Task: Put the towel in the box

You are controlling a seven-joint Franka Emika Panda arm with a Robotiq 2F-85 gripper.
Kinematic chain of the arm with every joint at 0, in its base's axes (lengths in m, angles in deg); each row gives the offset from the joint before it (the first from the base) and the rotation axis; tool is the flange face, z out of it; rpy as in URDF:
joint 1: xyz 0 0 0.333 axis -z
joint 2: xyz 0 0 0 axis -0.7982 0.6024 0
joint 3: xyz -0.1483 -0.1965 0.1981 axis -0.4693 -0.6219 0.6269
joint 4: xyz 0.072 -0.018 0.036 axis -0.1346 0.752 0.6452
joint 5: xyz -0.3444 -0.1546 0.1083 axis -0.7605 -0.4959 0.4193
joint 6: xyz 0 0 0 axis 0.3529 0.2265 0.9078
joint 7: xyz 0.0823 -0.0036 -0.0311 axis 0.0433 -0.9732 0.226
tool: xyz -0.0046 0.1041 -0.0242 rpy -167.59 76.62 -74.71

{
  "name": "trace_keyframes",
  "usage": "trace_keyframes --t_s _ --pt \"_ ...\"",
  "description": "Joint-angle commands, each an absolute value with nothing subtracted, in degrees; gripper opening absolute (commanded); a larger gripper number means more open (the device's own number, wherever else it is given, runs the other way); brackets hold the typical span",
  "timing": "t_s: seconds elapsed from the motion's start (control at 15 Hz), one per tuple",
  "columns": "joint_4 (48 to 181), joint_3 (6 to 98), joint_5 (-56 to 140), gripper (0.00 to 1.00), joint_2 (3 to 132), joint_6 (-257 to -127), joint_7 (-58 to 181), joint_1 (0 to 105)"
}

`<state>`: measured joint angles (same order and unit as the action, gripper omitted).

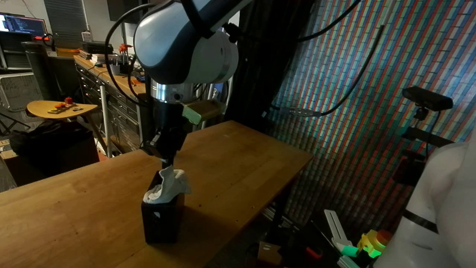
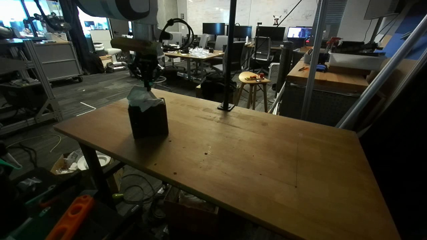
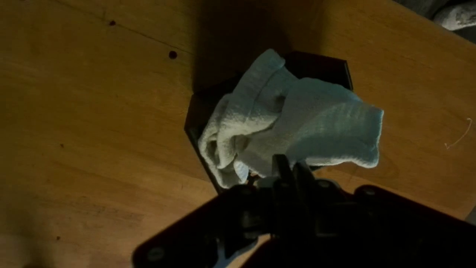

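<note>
Box [image 1: 161,225] upright on the table [image 1: 241,163]. Towel [image 3: 297,123] bunched in its mouth, much of it standing above the rim. Clock read in the wrist view: a flap [image 3: 357,137] juts past the rim at 3 o'clock, out over the table; uncovered box shows at 10 and between 1 and 2 o'clock. Gripper [image 3: 291,163] on the 6 o'clock side, narrow, tips [image 3: 281,167] almost together at the towel's 5 o'clock edge. They seem to pinch a fold, though the dark there leaves some doubt. In an exterior view the towel [image 1: 169,186] peaks at the tips.

Step judged: lowering in, late stage; flap not yet inside. Gripper would do best to draw the fold towards 9 o'clock first, so the flap slides in over the rim, then press straight down, slowly. Tips should stay off the walls, as the box may tip or skid if nudged. Release is best left until the towel sags below the rim: a gentle widening, a vertical lift, a watch for any loop that clings
</note>
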<state>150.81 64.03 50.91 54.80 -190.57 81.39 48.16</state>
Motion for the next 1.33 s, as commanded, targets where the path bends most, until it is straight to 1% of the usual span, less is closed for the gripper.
trace_keyframes --t_s 0.0,0.33,0.6,1.27 --pt "145.02 64.11 47.17 0.07 57.83 -188.1 86.09 47.27" --pt "143.68 64.53 47.29 0.06 59.45 -189.23 90.97 47.56" --pt "144.7 64.23 47.0 0.07 59.04 -189.53 91.33 47.9" --pt "147.72 63.81 46.13 0.06 56.98 -189.36 92.46 48.07"
